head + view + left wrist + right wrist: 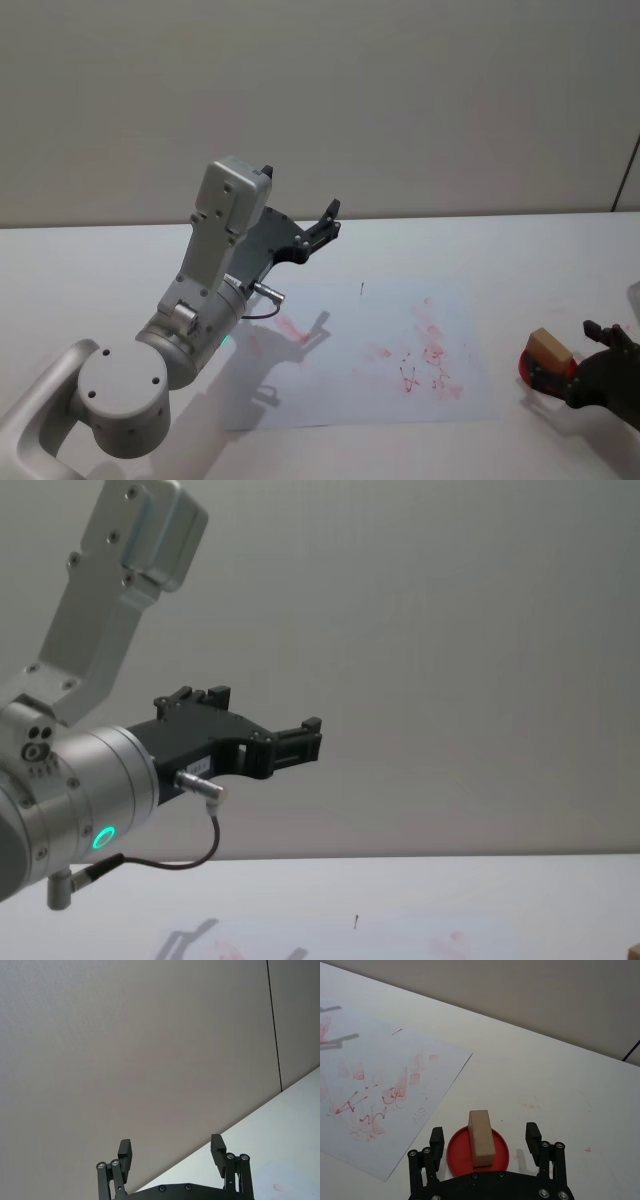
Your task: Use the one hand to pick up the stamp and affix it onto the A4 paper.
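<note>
Stamp [549,347]: standing on red ink pad [457,1152], toward the table's [560,1085] right edge, just off the A4 paper [340,390].
Right gripper [485,1133]: released, jaws flanking the stamp without touching it.
Handling: lower squarely, centre it, clench on the side faces, lift straight.
Left gripper [170,1145]: released, raised, idle.

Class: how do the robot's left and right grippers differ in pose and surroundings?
The left gripper is raised, facing the wall; the right gripper sits low over the table. The left gripper's fingers frame nothing; the right gripper's frame the stamp on the red pad. Both are black and open.
</note>
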Robot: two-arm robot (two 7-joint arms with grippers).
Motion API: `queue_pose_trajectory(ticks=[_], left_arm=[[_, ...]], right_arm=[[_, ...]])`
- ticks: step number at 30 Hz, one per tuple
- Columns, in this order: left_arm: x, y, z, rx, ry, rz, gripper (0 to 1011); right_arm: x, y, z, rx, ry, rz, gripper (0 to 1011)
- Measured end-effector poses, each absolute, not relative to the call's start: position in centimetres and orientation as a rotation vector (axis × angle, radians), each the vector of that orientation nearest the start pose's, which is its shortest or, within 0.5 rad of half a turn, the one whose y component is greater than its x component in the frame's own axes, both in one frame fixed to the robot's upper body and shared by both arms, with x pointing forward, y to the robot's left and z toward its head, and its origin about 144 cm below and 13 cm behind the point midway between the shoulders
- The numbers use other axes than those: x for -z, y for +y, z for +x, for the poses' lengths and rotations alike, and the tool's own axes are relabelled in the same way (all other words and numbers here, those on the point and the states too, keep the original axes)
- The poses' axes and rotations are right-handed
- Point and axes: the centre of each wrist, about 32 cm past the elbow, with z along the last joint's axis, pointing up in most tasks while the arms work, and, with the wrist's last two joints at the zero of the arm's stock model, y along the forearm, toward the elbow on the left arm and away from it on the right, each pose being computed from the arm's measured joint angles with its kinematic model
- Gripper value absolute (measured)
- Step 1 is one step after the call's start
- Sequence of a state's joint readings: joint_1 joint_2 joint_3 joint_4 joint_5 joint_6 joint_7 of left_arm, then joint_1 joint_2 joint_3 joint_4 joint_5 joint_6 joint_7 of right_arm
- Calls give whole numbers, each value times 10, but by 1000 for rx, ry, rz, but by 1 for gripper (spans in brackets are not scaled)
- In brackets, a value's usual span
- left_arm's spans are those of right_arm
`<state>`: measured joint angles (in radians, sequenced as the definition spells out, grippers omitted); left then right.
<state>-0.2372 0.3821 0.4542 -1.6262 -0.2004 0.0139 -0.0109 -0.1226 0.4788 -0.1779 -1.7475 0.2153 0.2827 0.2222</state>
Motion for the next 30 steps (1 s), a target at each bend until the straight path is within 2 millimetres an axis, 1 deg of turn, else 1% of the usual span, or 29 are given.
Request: queue_pose_trajectory(ticks=[18, 19, 20, 21, 24, 25, 26, 28, 29, 30], left_arm=[[-1204, 198, 492, -1124, -268, 61, 1001], [-1204, 198, 492, -1124, -268, 61, 1001], [-1204, 198, 492, -1124, -268, 61, 1001], [-1204, 198, 492, -1124, -268, 61, 1001], [-1204, 198, 492, -1124, -268, 61, 1001], [-1204, 198, 492, -1124, -268, 61, 1001], [-1204, 198, 492, -1124, -268, 61, 1001], [-1204, 198, 492, -1124, -268, 61, 1001], [-1204, 198, 492, -1124, -268, 61, 1001], [-1204, 198, 492, -1124, -268, 61, 1001]], right_arm=[[-1151, -283, 431, 1118, 99, -448, 994], [-1151, -282, 431, 1117, 101, -448, 970], [-1151, -282, 432, 1117, 102, -449, 970], [-1151, -282, 432, 1117, 103, -449, 933], [-1150, -281, 433, 1115, 106, -451, 879], [-1150, -281, 433, 1115, 107, -453, 821], [-1150, -281, 433, 1115, 108, -453, 821], [-1150, -281, 433, 1114, 109, -453, 765], [-1150, -281, 434, 1114, 110, -454, 709], [-1150, -281, 434, 1114, 110, -454, 690]])
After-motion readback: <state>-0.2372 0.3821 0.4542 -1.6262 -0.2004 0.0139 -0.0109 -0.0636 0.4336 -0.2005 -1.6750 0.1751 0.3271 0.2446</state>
